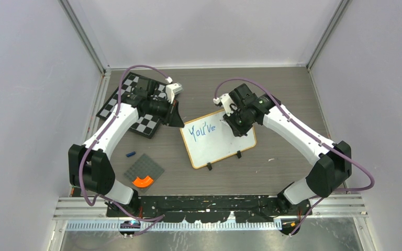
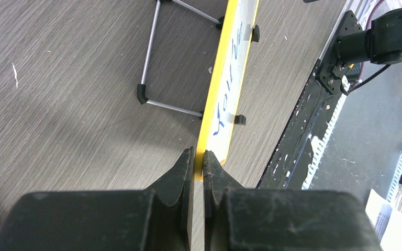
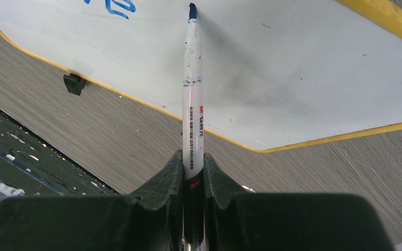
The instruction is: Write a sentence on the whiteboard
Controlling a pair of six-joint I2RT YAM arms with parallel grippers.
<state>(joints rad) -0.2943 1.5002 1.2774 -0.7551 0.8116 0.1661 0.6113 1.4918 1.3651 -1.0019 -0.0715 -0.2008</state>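
- Top view: the whiteboard [image 1: 219, 141] sits near the middle of the table [image 1: 288, 99], turned a little, with its 2 black clip feet towards the near edge. The blue word "You've" stands on its far left part. The chessboard [image 1: 136, 104] lies close by, at the far left corner.
- We judge the board light, thin and stiff, with a smooth face, so it can slide or tip under the pen. The wooden frame is the best place to take hold of it.
- The left gripper [image 1: 181, 123] is at the board's far left corner and the right gripper [image 1: 237, 125] is over its far right part.
- Left wrist view: the 2 jaws are pressed nearly together and pinch the yellow-looking frame edge between their tips. Only a thin slit shows between them. A thin metal stand [image 2: 152, 52] shows beside the frame, on the side away from the writing.
- Right wrist view: the jaws are closed on the dark end of a marker [image 3: 192, 104], a slim, hard and rather slippery thing. Its blue tip points at the white face, just beside the last letter. We cannot tell if the tip touches.
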